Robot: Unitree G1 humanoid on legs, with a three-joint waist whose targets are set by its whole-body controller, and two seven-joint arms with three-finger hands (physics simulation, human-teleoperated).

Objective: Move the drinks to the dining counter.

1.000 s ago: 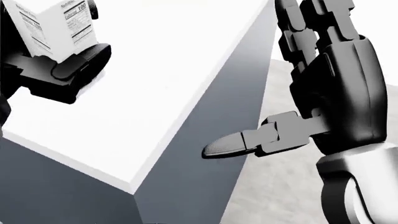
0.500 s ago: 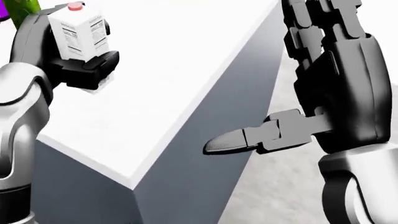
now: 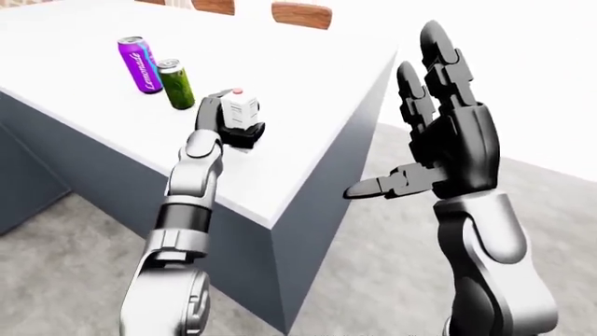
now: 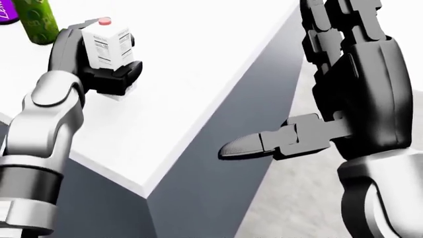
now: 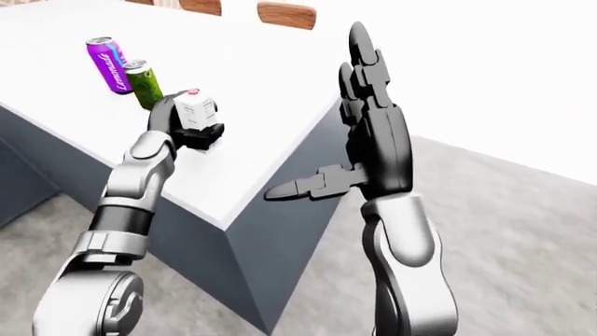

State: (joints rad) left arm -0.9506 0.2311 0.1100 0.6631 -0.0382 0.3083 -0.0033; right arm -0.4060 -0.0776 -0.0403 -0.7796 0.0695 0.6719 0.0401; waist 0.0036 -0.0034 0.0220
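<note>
Currently the left hand is clamped on the carton; lower it upright onto the counter, near the green can, keeping the splayed, empty right hand clear.

Purple can, green can, white red-capped carton, white counter.

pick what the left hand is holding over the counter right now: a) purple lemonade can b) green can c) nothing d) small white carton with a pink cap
d: in the left-eye view the left hand has its fingers closed round the white carton with the pink cap, while the purple can and green can stand untouched on the counter beside it.
</note>
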